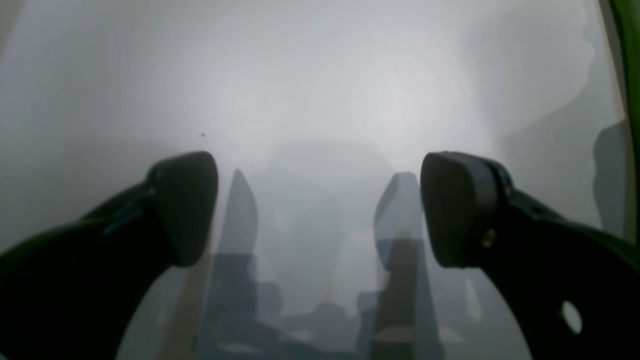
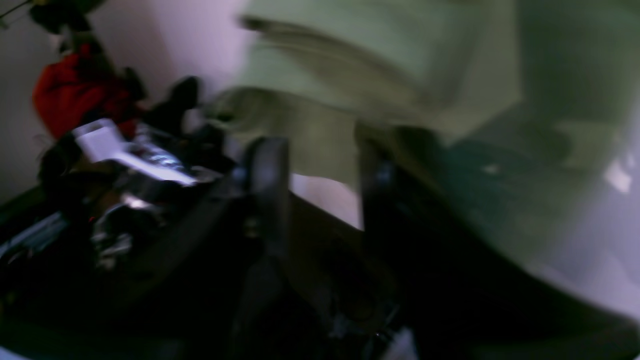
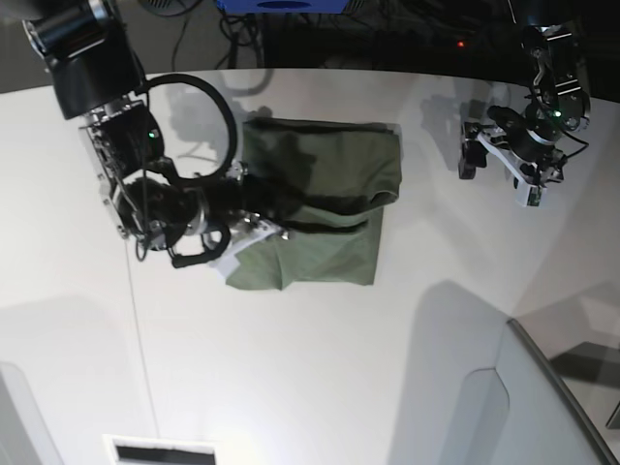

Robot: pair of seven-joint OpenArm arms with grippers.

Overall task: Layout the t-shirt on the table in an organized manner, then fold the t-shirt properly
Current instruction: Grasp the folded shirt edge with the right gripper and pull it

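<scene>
The t-shirt [image 3: 320, 199] lay on the table [image 3: 320, 387] near its far edge, a little left of the middle in the base view. It was partly folded into a rough rectangle, a doubled upper layer lying over a flatter lower panel. Its long axis ran from the far edge toward the near one; which end held the collar could not be told.

The right gripper [image 3: 254, 199] reached in from the shirt's left side, its tip over the cloth, well past the left edge. In the blurred right wrist view its fingers [image 2: 267, 165] stood a little apart with green cloth at their tips; whether they pinched it could not be told.

The left gripper [image 3: 475, 155] hung over bare table near the far right corner, well apart from the shirt, fingers [image 1: 187, 205] spread wide around nothing.
</scene>
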